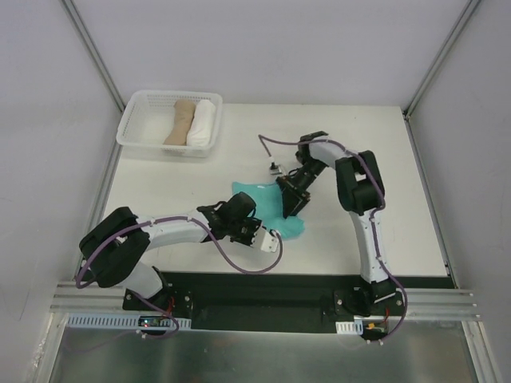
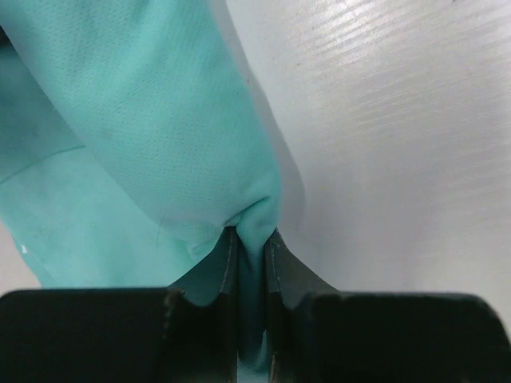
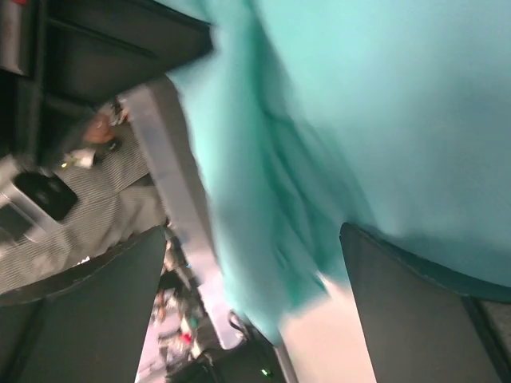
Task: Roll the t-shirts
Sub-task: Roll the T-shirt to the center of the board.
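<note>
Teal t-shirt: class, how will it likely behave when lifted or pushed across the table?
Probably floppy: the teal t-shirt bunches into a soft fold where the left end effector pinches it. Likely light, since a thin pinch holds it. Pushed, it would probably wrinkle rather than slide, as it lies crumpled on the table.

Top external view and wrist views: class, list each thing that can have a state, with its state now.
teal t-shirt: bunched on the table, not rolled.
left gripper: shut on the teal t-shirt.
right gripper: open, teal cloth between its fingers.
tan roll: rolled, in the basket.
white roll: rolled, in the basket.
</note>
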